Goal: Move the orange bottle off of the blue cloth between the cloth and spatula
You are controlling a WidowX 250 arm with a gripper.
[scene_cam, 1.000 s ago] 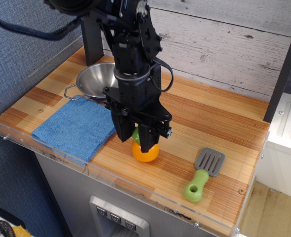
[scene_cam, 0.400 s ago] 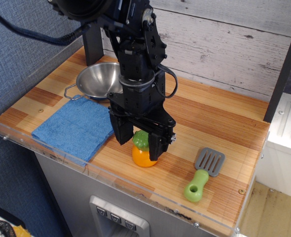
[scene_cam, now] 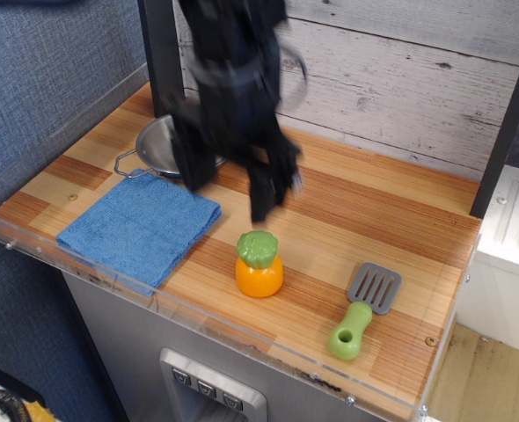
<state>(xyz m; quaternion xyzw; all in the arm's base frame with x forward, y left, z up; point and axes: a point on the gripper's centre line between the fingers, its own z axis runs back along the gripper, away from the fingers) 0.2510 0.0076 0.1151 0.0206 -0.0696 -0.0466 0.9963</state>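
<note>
Now clear of the bottle

I see the gripper [scene_cam: 229, 189] has risen off the orange bottle [scene_cam: 259, 264], which it straddled a moment ago; its fingers [scene_cam: 264, 195] hang spread apart, holding nothing, blurred by motion. The bottle stands upright on the bench [scene_cam: 391, 220], between the blue cloth [scene_cam: 139, 228] and the spatula [scene_cam: 364, 309], touching neither. My count: one bottle, one cloth, one spatula, one steel bowl [scene_cam: 157, 148] behind the cloth, partly hidden by the arm.
</note>
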